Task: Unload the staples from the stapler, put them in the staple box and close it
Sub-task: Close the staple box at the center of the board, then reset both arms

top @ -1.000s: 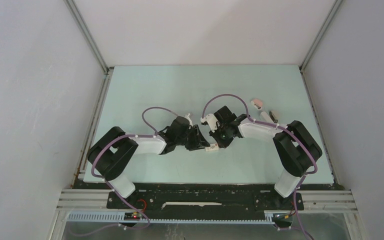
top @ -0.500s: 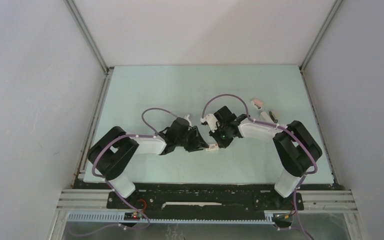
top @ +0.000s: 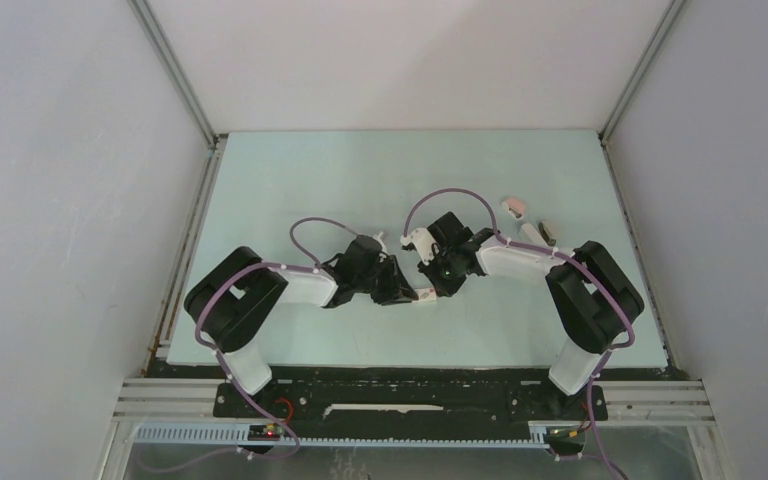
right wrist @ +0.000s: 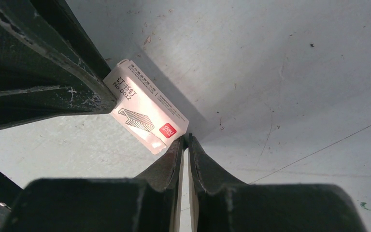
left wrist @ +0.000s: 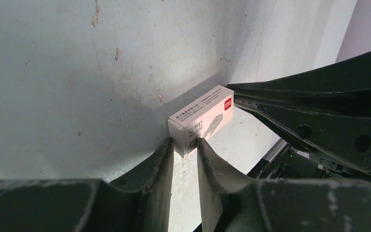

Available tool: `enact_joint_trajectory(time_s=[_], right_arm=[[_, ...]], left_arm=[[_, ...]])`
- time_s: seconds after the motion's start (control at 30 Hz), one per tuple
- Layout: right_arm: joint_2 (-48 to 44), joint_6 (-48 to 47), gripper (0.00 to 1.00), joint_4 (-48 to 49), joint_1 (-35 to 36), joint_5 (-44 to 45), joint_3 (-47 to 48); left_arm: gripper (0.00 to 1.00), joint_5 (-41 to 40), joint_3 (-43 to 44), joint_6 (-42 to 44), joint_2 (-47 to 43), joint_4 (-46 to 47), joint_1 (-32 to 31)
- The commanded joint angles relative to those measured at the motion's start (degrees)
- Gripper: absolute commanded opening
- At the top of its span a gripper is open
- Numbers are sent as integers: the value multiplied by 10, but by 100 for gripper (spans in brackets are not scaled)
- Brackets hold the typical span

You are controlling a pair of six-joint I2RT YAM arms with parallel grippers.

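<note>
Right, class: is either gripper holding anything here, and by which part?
It cannot be told for sure. The left gripper straddles one end of the small white box, but a firm grip is unclear. The right gripper, shut, sits at its red-logo corner.

Left gripper [left wrist: 184, 142] and right gripper [right wrist: 187, 140] point toward each other, tips close; left jaws narrowly apart, right jaws pressed together.
</note>
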Motion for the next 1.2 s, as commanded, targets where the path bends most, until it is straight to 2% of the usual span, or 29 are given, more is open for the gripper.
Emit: enact_joint_trajectory(time_s=[0.0,0.47,0.73,0.87,1.07,1.17], right_arm=[[11,16,15,-3,12,-20,17],[11,16,16,-5,9,-17,18],[-23,-7,23,-17,-30,1,18],[-66,-45,26,-34,-63,-14,18],[-159,-108,36,-80,-147,-92,24],[-201,-130,40,-108,-212,-153,34]], left_arm=[[29,14,26,8,10,11,0],[29,6,21,7,3,13,0],[47,-80,-25,50,-107,-13,13],[53,-133,-50,94,-197,-31,18],[75,-236,-48,203,-354,-121,31],[85,-246,-45,236,-414,-153,65]])
